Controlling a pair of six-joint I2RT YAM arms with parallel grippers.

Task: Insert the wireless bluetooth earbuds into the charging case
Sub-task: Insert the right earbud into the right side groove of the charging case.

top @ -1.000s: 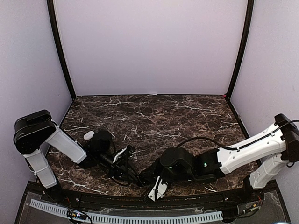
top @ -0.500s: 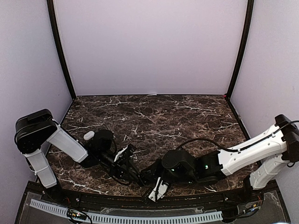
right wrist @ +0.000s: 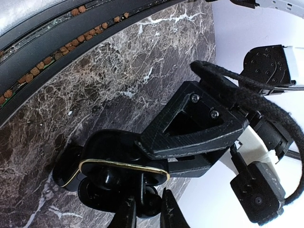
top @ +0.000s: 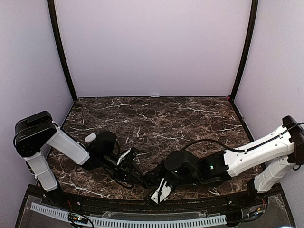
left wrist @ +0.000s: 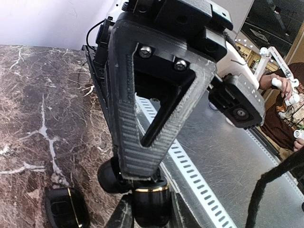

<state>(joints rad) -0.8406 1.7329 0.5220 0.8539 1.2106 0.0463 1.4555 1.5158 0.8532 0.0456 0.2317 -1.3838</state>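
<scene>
Sitting in the right pincer (right wrist: 147,212) (just beside case (right wrist: 110,143)): black earbud (right wrist: 148,197).

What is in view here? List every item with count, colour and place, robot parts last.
charging case: one, black with gold rim, open, near edge centre.
black earbud: one, black, at the case's rim.
gold-lined piece: one, black, on the marble beside the case; lid or second case, cannot tell.
table: one, dark brown marble.
slotted rail: one, pale, along the near edge.
person: one, brown shirt, beyond the rail.
left arm and right arm: two, white and black, meeting near centre.
left gripper: one, black, clamped on the case.
right gripper: one, black, closed on the earbud.
</scene>
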